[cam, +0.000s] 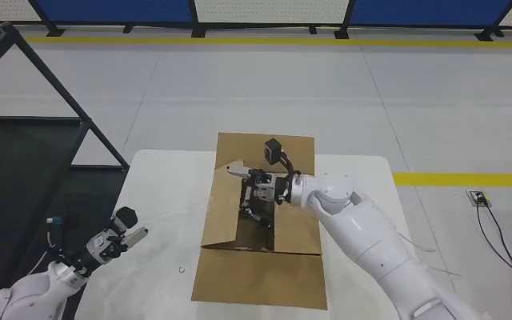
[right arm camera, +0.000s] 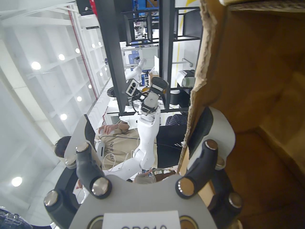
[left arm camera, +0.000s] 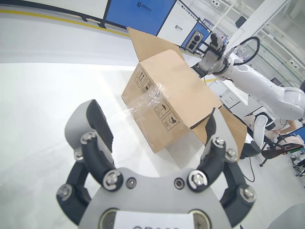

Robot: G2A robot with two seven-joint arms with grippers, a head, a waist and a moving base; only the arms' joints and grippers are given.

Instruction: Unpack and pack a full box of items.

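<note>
The left gripper (left arm camera: 153, 115) hangs over the white table (cam: 160, 192) by its left edge, fingers spread wide, well apart from the cardboard box (cam: 264, 272). The box sits mid-table with its flaps open. The right gripper (right arm camera: 147, 129) is at the box's open top, fingers apart, straddling a flap edge (right arm camera: 199, 67).

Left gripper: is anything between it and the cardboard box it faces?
Nothing visible stands in the way. The left gripper, open, hangs over the white table, apart from the box. A loose strip of clear tape trails off the box's near side onto the table.
</note>
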